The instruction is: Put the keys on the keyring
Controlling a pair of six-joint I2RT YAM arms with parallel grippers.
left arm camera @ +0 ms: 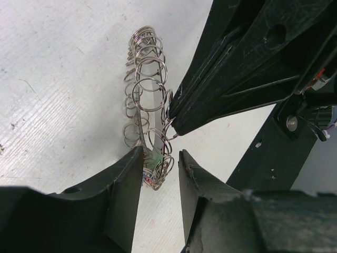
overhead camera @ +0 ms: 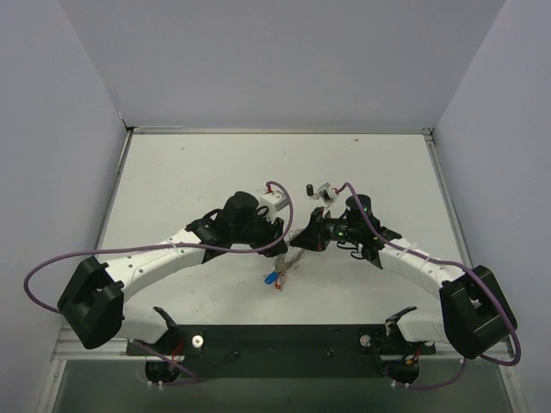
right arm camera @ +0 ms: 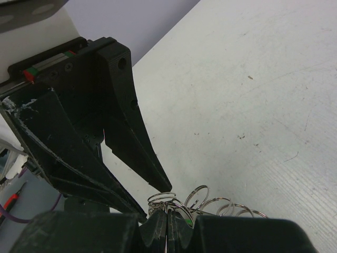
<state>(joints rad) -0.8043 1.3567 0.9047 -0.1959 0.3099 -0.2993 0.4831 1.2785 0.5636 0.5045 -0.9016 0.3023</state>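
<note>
The overhead view alone shows the whole pose. Both white arms reach inward from the near edge with elbows out, and their black wrists meet nose to nose over the middle of the pale grey table (overhead camera: 189,172). It also shows tiny keys with blue and red plastic heads (overhead camera: 275,277) just on the near side of that meeting point.

The left wrist view makes clear what is blurred from above. The silvery metal keyring (left arm camera: 147,89) is a jagged coil of many thin wire loops, standing almost upright over the table, with green and red key heads at its lower end. The left gripper (left arm camera: 160,155) points at that lower end, its jaws partway apart on either side of it. Whether its pads touch the metal cannot be told. The right gripper (left arm camera: 174,125) comes in from the upper right, angled downward, its jaws pinched tight on a loop partway along the coil.

The right wrist view confirms that pinch, with loops fanning out beside the closed tips. It also shows the left arm's black fingers (right arm camera: 131,132) spread just above them.
</note>
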